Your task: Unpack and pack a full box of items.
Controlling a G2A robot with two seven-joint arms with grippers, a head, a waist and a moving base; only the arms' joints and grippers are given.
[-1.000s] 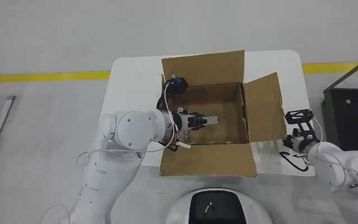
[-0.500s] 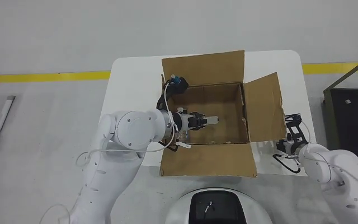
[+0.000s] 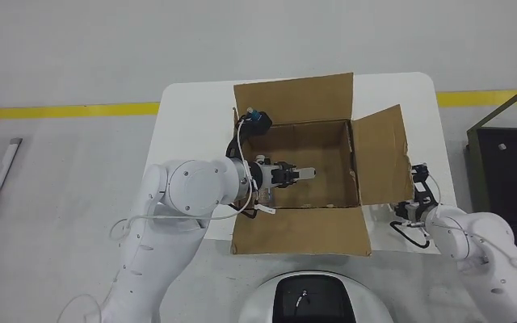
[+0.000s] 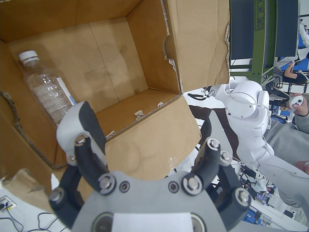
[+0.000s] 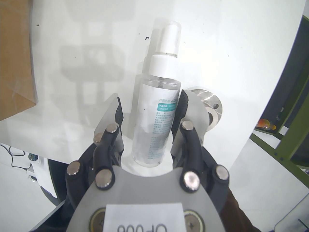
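An open cardboard box (image 3: 300,229) stands in the middle of the white table (image 3: 194,113). My left gripper (image 3: 297,173) hangs open over the box's inside. In the left wrist view one of its fingers (image 4: 83,119) is beside a clear water bottle (image 4: 45,90) with a white cap, which lies against the box wall. My right gripper (image 3: 415,199) is low on the table beside the box's right flap. In the right wrist view it (image 5: 149,113) is open around a clear spray bottle (image 5: 157,112) lying on the table; one pad touches the bottle, the other stands just off it.
A metal flange (image 5: 210,108) lies on the table right beside the spray bottle. The box's four flaps are folded outward, the right flap (image 3: 381,155) tilted up. A dark green rack (image 3: 489,153) stands past the table's right edge.
My right arm has moved in toward the box's right flap and down to the table, bringing its gripper around the spray bottle. The left arm has kept still.
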